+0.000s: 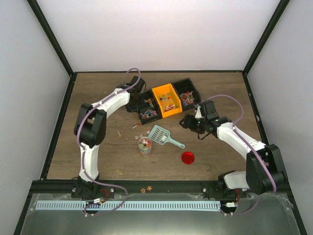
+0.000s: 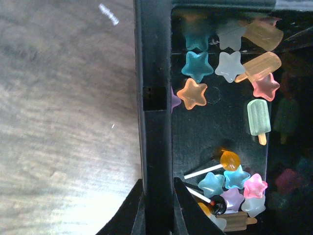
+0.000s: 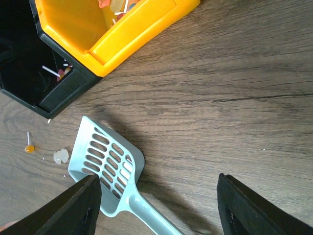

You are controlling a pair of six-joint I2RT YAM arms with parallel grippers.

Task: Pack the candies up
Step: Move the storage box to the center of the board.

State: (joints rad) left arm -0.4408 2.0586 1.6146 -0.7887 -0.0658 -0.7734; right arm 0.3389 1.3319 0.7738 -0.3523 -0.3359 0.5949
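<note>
Candies [image 2: 194,93] lie in bin [image 2: 154,73] clamped by left gripper [image 2: 157,208].

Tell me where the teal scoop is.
In the top view the teal scoop lies flat mid-table, right of the candy jar, between the yellow bin and the red lid.

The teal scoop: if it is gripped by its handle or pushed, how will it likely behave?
The scoop looks like thin slotted plastic, so probably stiff and light. Its narrow handle may twist in a grip. Lying flat, it should slide, not roll.
</note>
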